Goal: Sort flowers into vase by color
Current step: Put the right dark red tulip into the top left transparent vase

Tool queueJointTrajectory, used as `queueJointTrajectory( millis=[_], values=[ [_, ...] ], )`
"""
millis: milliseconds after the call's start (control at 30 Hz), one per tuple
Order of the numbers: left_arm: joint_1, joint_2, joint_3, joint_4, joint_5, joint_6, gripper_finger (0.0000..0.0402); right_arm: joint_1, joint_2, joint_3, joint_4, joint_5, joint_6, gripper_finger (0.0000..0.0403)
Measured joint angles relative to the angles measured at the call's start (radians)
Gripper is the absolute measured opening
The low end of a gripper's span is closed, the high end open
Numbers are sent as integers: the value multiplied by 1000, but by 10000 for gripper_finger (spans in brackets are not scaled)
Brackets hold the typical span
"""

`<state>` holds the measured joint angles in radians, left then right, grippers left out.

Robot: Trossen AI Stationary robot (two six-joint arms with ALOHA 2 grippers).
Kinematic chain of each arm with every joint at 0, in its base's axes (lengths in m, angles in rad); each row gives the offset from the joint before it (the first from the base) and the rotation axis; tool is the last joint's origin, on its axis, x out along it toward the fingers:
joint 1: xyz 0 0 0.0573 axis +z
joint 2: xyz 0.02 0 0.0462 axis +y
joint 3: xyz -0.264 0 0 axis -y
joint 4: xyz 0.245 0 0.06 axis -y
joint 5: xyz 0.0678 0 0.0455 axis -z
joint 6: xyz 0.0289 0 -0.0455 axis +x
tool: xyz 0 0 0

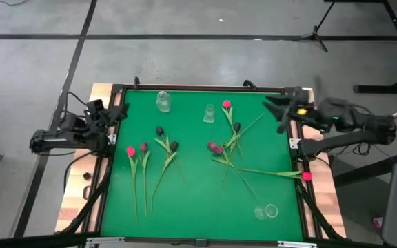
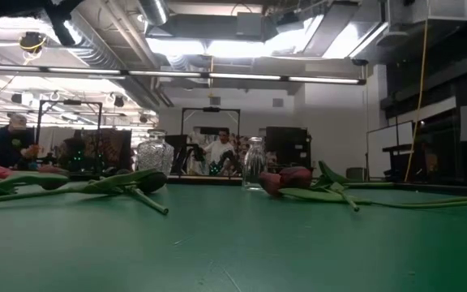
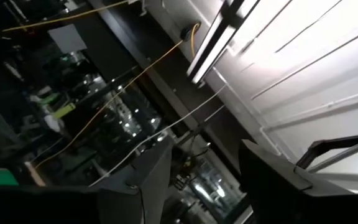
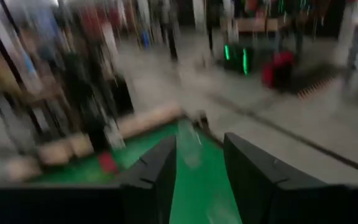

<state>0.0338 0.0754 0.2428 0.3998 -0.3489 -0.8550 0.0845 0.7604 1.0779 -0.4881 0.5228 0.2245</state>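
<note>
A robotics lab or workshop: exposed ducts (image 2: 96,53) and strip lights (image 2: 242,77) hang under an open ceiling, the floor (image 1: 205,62) is bare concrete, equipment racks (image 2: 286,150) line the back, and people sit at workstations beyond the green-topped bench (image 1: 198,200).

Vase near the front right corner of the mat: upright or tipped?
Upright. The vase stands upright on the green mat, mouth ring facing up, empty.
</note>
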Motion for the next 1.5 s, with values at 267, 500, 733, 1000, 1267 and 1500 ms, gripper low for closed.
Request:
queueJointTrajectory(
  millis=[267, 500, 733, 1000, 1267, 1500],
  values=[
    [0, 111, 60, -28, 1, -7, 183, 0, 358, 386, -584, -30, -66, 134],
    [0, 177, 61, -25, 3, -52, 183, -84, 537, 518, -855, -264, -166, 134],
    [0, 207, 61, -25, 3, -59, 183, -231, 577, 488, -869, -456, -437, 134],
    [0, 209, 61, -29, 2, -59, 183, -370, 574, 374, -780, -520, -670, 134],
    [0, 209, 61, -91, -5, -59, 183, -400, 575, 160, -628, -647, -727, 143],
    [1, 220, 61, -131, -28, -55, 183, -399, 598, 5, -498, -641, -718, 220]
  ],
)
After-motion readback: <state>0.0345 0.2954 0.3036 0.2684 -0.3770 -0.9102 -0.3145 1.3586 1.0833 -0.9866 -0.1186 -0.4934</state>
